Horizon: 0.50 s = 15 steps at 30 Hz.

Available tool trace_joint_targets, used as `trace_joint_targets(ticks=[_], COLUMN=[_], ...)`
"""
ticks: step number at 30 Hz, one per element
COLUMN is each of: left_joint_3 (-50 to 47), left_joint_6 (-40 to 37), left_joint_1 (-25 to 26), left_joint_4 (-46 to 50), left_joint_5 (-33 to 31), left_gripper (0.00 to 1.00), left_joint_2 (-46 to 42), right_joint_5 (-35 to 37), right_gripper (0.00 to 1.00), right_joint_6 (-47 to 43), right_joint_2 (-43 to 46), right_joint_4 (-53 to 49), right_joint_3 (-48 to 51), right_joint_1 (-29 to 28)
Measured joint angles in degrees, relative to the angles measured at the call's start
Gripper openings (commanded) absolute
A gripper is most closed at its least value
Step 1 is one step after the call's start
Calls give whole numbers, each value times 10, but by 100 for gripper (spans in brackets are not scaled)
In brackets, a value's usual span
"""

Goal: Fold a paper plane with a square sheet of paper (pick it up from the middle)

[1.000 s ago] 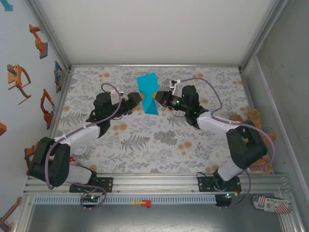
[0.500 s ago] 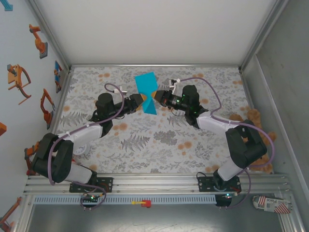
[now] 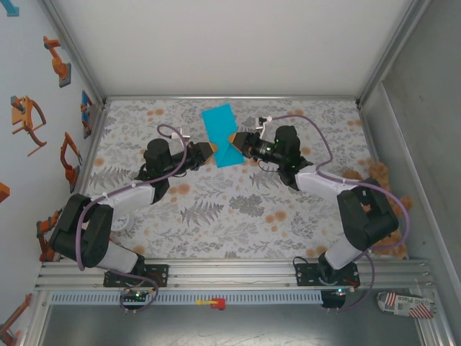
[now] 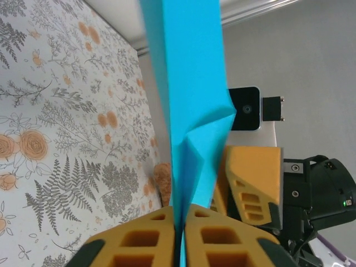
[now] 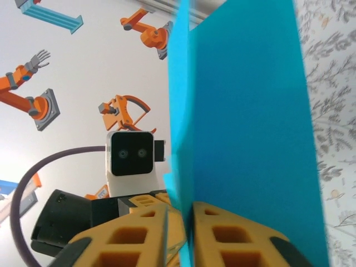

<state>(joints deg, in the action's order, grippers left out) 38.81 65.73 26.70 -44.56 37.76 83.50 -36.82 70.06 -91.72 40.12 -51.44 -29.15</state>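
Square sheet of paper [image 3: 218, 119]: upright mid-air, middle clenched in left pincer [image 4: 181, 217]; right pincer [image 5: 179, 208] opposite, slightly parted around it. Looks early: rough bend only, plane folds all pending.

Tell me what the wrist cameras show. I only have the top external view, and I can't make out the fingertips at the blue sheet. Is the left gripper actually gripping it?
Observer: Yes. In the left wrist view the left gripper has its orange fingers shut on the edge of the square sheet of paper, which stands edge-on above them.
Operator: And the right one?
Observer: In the right wrist view the sheet runs between the fingers of the right gripper. I cannot tell whether they pinch it.
Operator: Is the sheet flat?
Observer: No. The left wrist view shows it buckled into a fold just above the fingers, with a corner poking towards the right gripper.
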Motion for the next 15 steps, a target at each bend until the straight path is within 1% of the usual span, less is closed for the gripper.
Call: trace_joint_targets(ticks=[1,4,7,9,11,12,15], left_joint_3=[0,0,0,5,25,42,109], left_joint_6=[-1,-15,-44,-75,-129,-156,-246], left_joint_1=[-1,-5,-9,-9,-8,-6,9], left_joint_4=[0,7,46,102,196,247,405], left_joint_5=[0,-3,-10,-23,-49,-68,-154], left_gripper=[8,6,6,6,6,6,6], left_joint_2=[0,-1,-12,-28,-49,-57,-77], right_joint_5=[0,3,11,27,58,72,120], right_gripper=[36,40,45,48,51,53,58], right_joint_6=[4,2,-13,-38,-79,-99,-160], right_joint_2=[0,0,4,16,44,57,102], right_joint_4=[0,0,-33,-83,-164,-200,-301], right_joint_3=[2,14,23,24,21,17,-3], right_joint_1=[5,21,35,40,43,43,43])
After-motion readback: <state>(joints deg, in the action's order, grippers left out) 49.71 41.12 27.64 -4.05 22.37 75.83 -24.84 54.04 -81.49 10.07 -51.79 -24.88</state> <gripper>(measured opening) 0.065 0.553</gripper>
